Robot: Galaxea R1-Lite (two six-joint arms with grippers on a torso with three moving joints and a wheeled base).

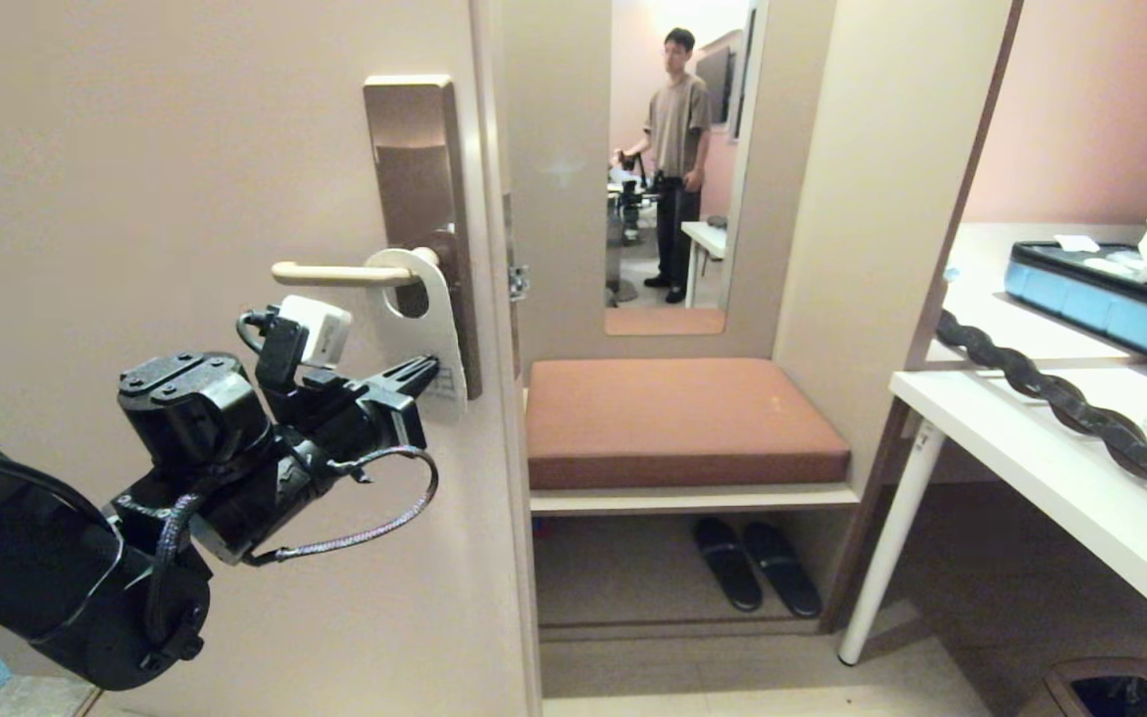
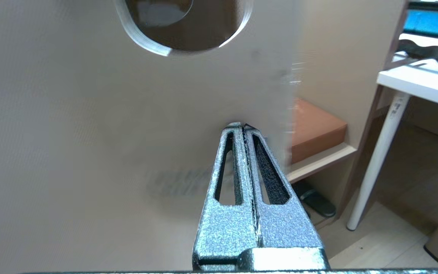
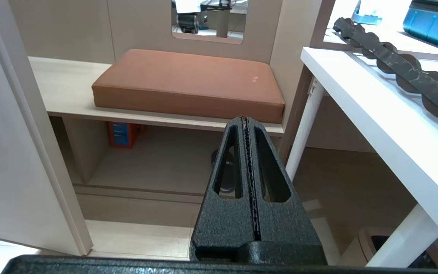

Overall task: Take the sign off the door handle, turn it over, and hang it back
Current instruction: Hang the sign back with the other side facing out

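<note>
Door [image 1: 185, 199] fills the left half of the head view, its lower edge cut off by the frame. Beyond it, right, a padded seat [image 1: 678, 418] in an alcove, slippers [image 1: 758, 563] on the shelf below, half in shadow. A mirror [image 1: 678, 164] above the seat shows a person standing; only the reflection is seen. White table [image 1: 1051, 468] at far right, cropped by the frame edge.

Lock plate [image 1: 419, 169] on the door: its lower part is hidden behind the sign. Door handle [image 1: 335, 273] points left; its mount end is covered by the sign.

Sign [image 1: 426, 329] hangs on the handle through its oval hole, white side out. Its lower left corner is masked by the left gripper [image 1: 426, 376]; the printed marks there are too small to read. In the left wrist view the sign [image 2: 127, 125] is blurred and fills most of the frame.

Left gripper clenched, fingers pressed together, tips at the sign's face, below the hole; whether it pinches the sign I cannot tell.

Right gripper [image 3: 245, 118] clenched, empty, outside the head view.
</note>
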